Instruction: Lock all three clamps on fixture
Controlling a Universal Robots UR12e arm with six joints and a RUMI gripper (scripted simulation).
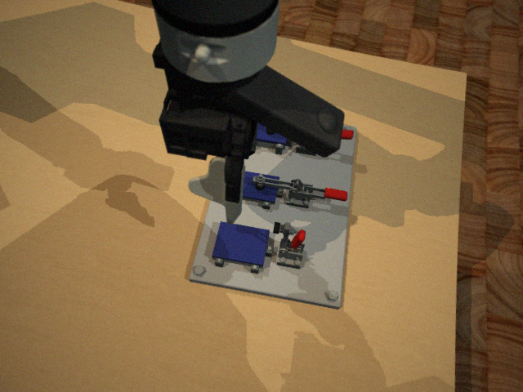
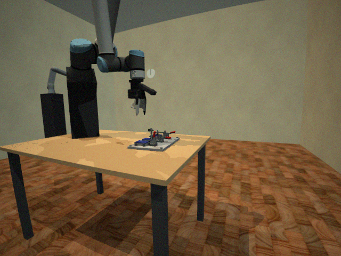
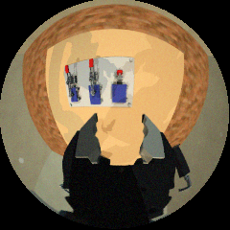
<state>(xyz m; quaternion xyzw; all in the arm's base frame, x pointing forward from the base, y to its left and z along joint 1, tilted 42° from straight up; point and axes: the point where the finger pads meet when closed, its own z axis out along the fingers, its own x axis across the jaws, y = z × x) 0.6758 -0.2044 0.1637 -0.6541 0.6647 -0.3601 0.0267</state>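
Red-handled clamps (image 1: pixel 297 194) (image 3: pixel 94 77) on a flat grey plate (image 1: pixel 312 273) (image 2: pixel 165 147) (image 3: pixel 109 103), beside square blue blocks (image 1: pixel 241 243) (image 3: pixel 119 93).

The arm (image 1: pixel 219 55) (image 2: pixel 105 30) wears grey tubes, charcoal joints and pale-blue caps, with a silvery band near the wrist. Its pincer (image 1: pixel 231 211) (image 2: pixel 140 113) (image 3: pixel 120 114) has a blocky black body, a slanting black bar and pointed grey fingers.

Robot arm bent down from above, wrist upright, gripper (image 1: pixel 231 211) (image 2: pixel 140 113) (image 3: pixel 120 114) pointing downward, fingers parted, holding nothing
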